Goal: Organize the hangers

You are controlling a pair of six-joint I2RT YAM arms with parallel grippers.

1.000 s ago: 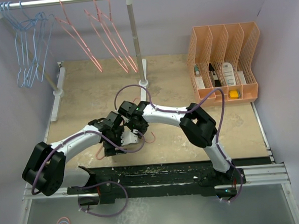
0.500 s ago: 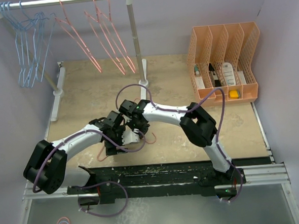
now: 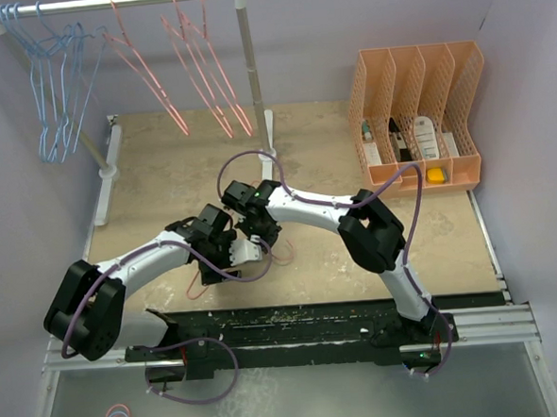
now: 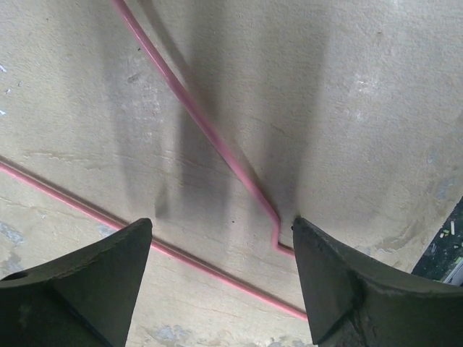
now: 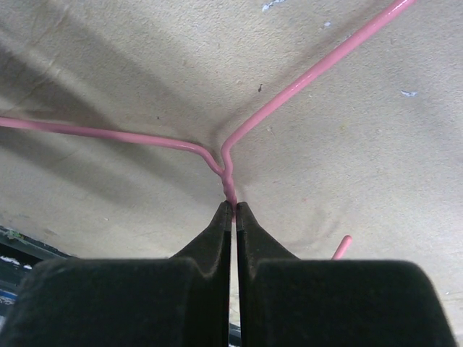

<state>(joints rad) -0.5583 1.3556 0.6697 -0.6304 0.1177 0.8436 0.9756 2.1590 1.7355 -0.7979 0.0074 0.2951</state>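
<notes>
Pinch confirmed: right claw [image 5: 233,208] clamps the pink hanger [image 5: 304,78] at its twisted neck. Left claw [image 4: 222,225] hangs wide open above that hanger's wire, toward the surface's [image 3: 432,237] near edge. Other hangers [image 3: 194,72] hang on the rack [image 3: 124,1], far left corner.

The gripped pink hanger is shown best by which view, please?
Right wrist: the hanger is pinched at its neck in the shut right gripper, shoulders spread. Left wrist shows one bend; top, only slivers.
</notes>
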